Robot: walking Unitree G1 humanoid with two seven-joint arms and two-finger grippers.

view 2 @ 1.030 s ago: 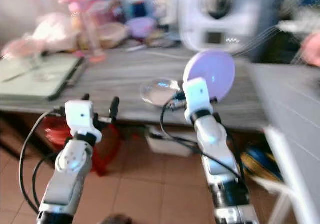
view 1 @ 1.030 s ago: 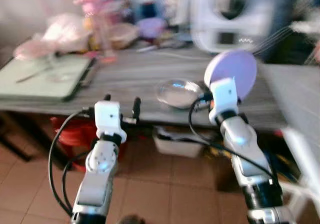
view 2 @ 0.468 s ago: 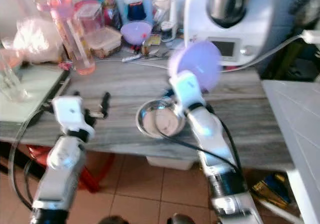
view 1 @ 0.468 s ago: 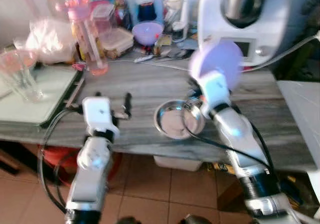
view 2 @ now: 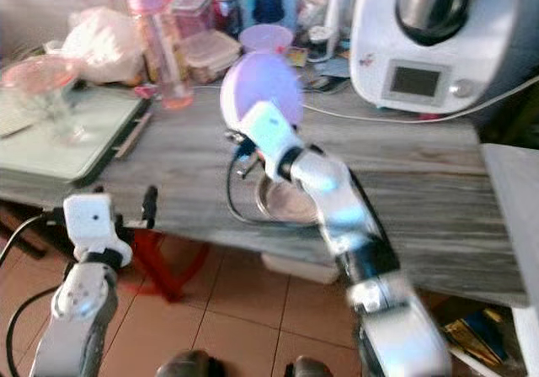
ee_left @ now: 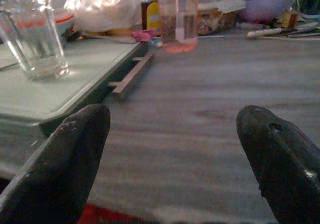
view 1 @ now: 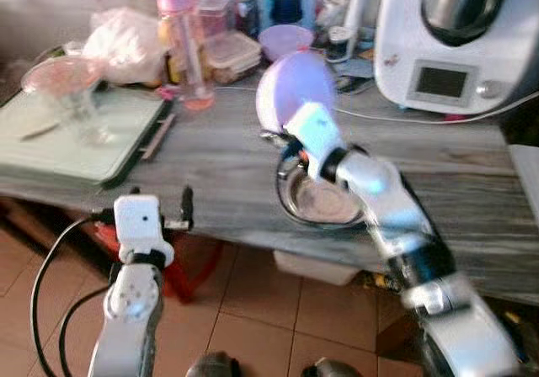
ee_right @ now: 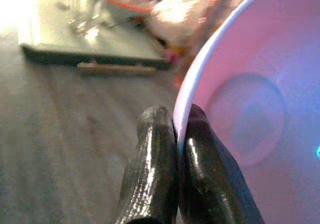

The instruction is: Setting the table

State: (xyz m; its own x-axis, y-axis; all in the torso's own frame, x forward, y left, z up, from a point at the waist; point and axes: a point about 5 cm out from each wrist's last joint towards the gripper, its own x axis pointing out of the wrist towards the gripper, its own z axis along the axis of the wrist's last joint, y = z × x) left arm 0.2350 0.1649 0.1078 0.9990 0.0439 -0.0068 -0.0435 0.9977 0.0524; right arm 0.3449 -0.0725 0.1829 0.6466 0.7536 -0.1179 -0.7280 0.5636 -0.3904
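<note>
My right gripper point(ee_right: 176, 134) is shut on the rim of a lilac plastic bowl point(view 1: 290, 87), held on edge above the grey wooden table point(view 1: 210, 171). Just below and right of it a shiny metal bowl point(view 1: 324, 202) rests near the table's front edge. My left gripper point(ee_left: 172, 134) is open and holds nothing, level with the front edge at the left, its fingers point(view 1: 187, 202) pointing at the table. A clear drinking glass point(view 1: 72, 99) stands on a pale green board point(view 1: 59, 137) at the far left.
A white kitchen machine point(view 1: 455, 36) stands at the back right with a cable across the table. A pink bottle point(view 1: 187, 45), food boxes, a plastic bag point(view 1: 126, 45) and a small purple bowl point(view 1: 285, 40) crowd the back edge. Tiled floor lies below.
The view has shifted and I stand closer to the table. My right arm has swung left with the lilac bowl, now left of the metal bowl. The left gripper stays low at the front edge.
</note>
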